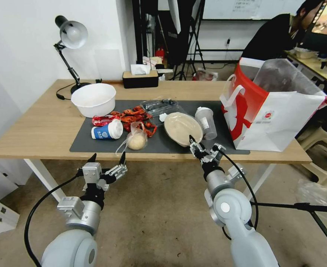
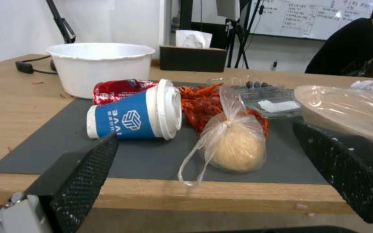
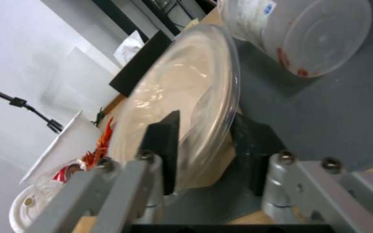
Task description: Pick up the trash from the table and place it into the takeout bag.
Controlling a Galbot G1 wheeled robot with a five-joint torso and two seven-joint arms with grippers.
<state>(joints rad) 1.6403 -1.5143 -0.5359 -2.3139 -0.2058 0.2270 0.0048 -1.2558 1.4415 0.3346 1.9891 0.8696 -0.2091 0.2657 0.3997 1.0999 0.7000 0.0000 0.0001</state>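
My right gripper (image 1: 204,145) is pinching the near rim of the beige oval lidded bowl (image 1: 183,128), needing level lifting, while my left gripper (image 1: 107,158) is hovering wide open, empty.

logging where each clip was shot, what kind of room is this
Probably an office or lab workroom, not a kitchen: a whiteboard on the back wall, tripod stands by it, and a light-wood table with a desk lamp and takeout litter.
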